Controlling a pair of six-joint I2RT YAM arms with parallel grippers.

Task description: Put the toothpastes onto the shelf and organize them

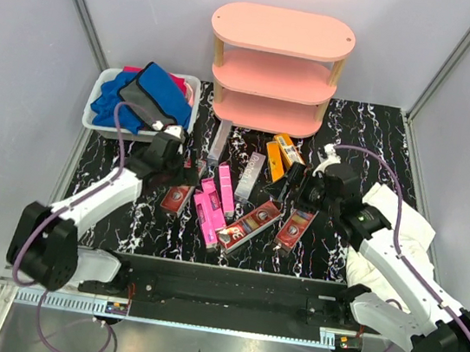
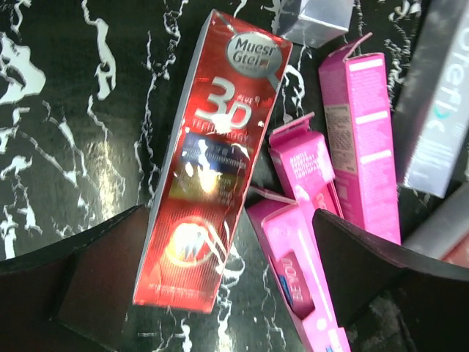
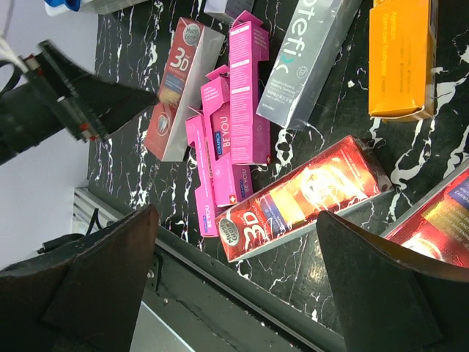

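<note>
Both my grippers stand wide open w/ nothing in them. L gripper (image 2: 231, 218) is low over a dark red "3D" box (image 2: 212, 169) lying flat on the black marble table (image 1: 373, 130). In the L wrist view the box's near end shows btwn my fingers (image 2: 95, 286), closer to the one at frame left, but I can't tell if a pad touches it. Just beside it, to frame right, are three pink boxes (image 2: 363, 139), overlapping, & a silver-grey box (image 2: 440, 110) at the frame edge. R gripper (image 3: 236, 214) is over the right part of the pile, above a second red box (image 3: 308, 194) that lies at a slant near the table's front edge. A third red box (image 3: 440, 220) is just beside that one, cut off by the frame, & an orange box (image 3: 399, 59) lies further out, upper right in the R wrist view. From the top cam, the toothpastes (image 1: 226, 188) all lie scattered on the table btwn my two arms, in front of the shelf (image 1: 282, 29), none set on it yet. The shelf stands at the back, centre. The white bin (image 1: 91, 112) w/ blue cloths (image 1: 109, 106) & a dark grey cloth (image 1: 155, 90) sits left of the shelf, behind my L arm. A white cloth (image 1: 395, 220) lies by my R arm at the table's right edge.
</note>
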